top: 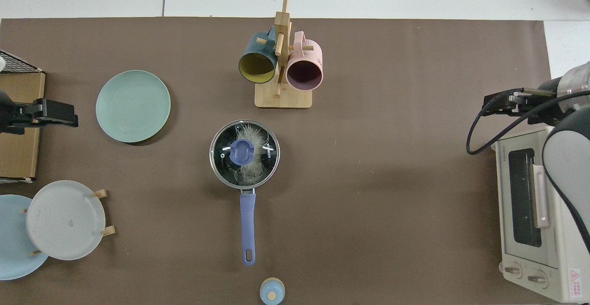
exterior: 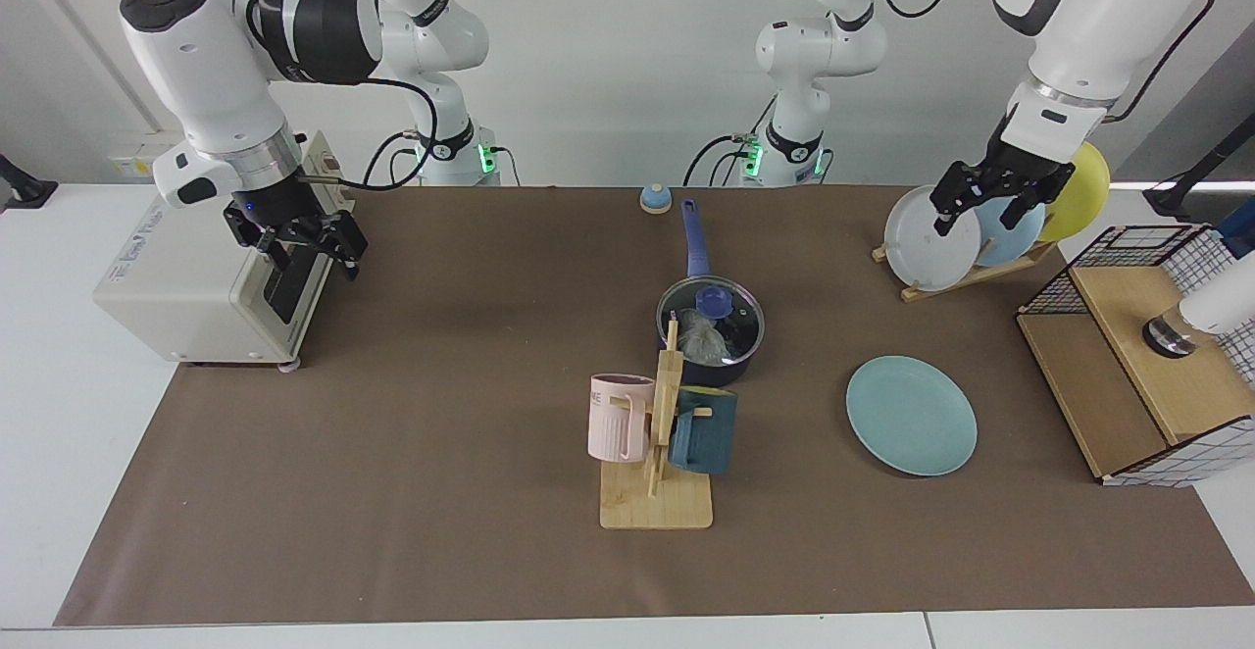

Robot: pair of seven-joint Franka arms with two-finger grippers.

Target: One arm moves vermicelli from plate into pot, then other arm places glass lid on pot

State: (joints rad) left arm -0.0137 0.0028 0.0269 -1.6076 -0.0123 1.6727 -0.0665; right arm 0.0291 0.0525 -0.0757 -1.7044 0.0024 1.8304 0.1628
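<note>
The pot [exterior: 727, 367] [top: 220, 169] stands mid-table, its blue handle pointing toward the arm bases. The glass lid [exterior: 745, 321] [top: 272, 157] rests on it, blue knob on top. Through the glass the vermicelli [exterior: 700, 337] [top: 252, 135] shows inside the pot. The teal plate [exterior: 911, 415] [top: 132, 106] lies bare beside the pot. My right gripper [exterior: 297, 242] [top: 498, 104] hangs open and empty in front of the toaster oven, far from the pot. My left gripper [exterior: 992, 200] [top: 48, 113] waits open and empty, raised by the plate rack.
A wooden mug rack [exterior: 655, 492] [top: 282, 98] with a pink and a teal mug stands just in front of the pot. Toaster oven [exterior: 186, 281] [top: 534, 213], plate rack [exterior: 966, 276] [top: 103, 194], a wire-and-wood box [exterior: 1147, 365] and a small blue bell-like object [exterior: 655, 199] [top: 272, 291] line the edges.
</note>
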